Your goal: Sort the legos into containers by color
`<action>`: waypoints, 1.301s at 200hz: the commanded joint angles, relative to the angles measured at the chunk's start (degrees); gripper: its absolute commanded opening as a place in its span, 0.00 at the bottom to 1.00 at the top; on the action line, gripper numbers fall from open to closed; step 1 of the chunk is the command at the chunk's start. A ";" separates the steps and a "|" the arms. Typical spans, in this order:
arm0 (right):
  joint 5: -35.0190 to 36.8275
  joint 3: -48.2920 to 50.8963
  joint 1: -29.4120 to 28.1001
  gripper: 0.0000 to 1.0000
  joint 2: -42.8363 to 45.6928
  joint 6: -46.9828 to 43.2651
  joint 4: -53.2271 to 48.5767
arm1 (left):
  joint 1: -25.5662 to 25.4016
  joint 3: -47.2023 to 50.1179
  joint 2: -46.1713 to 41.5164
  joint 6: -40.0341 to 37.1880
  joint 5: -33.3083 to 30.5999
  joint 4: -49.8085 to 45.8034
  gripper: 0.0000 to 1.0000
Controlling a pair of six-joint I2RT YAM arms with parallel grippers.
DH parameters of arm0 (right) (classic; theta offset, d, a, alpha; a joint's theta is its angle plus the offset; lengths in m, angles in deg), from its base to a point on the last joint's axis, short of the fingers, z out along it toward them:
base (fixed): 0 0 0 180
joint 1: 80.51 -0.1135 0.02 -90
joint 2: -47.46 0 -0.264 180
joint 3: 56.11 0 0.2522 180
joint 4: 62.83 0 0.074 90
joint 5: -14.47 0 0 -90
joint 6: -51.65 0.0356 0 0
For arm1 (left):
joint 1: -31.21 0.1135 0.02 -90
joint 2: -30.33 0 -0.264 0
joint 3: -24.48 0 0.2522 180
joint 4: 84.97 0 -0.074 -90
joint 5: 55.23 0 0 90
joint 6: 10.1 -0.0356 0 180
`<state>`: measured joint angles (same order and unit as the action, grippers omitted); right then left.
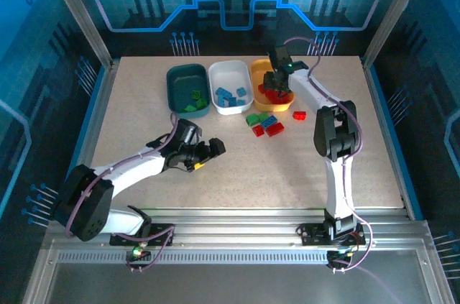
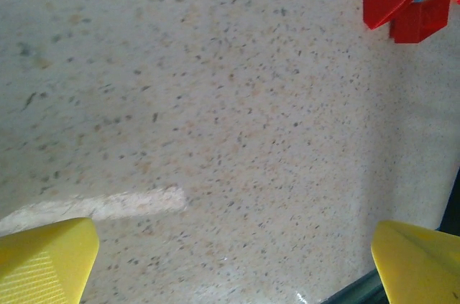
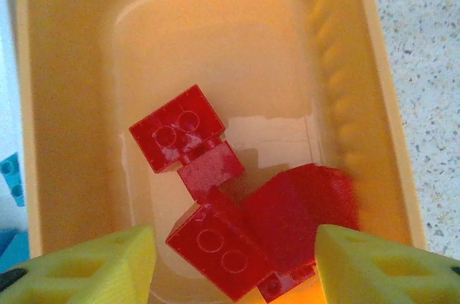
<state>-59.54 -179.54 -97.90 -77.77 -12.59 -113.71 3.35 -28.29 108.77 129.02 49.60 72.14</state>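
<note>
Beige speckled tabletop lies nearest, under my left claw, which hangs released and empty. Beyond it, loose legos await sorting: a small cluster of green, blue and red, with a lone red brick near it. Farther back, the teal tray holds greens, the white tray blues, the orange-yellow tray reds. My right claw hovers over that last tray, jaws apart, gripping nothing; red bricks lie beneath. I judge the task well over half done. Blue patterned panels close the rear.
</note>
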 commanded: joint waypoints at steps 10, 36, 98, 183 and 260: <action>0.25 10.93 -3.19 0.63 11.25 -2.11 4.09 | -0.28 -2.98 1.56 -1.53 0.29 -0.67 0.99; -0.54 22.41 -7.97 0.63 17.02 -4.94 10.74 | 0.19 -3.02 -1.01 -2.32 -3.48 -3.41 0.99; 2.30 24.87 -14.77 0.65 10.71 -10.39 12.79 | 12.45 1.35 -13.49 -3.52 -1.98 -9.25 0.99; 3.72 20.24 -15.46 0.59 3.23 -11.08 10.10 | 16.19 3.67 -21.92 -5.32 -1.47 -13.26 0.99; 1.94 22.85 -16.57 0.38 5.15 -9.63 11.46 | 16.96 3.43 -22.69 -6.13 -1.03 -14.14 0.99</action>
<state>-56.63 -157.66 -113.13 -73.66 -23.17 -102.26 19.59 -25.43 87.26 124.47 47.56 59.84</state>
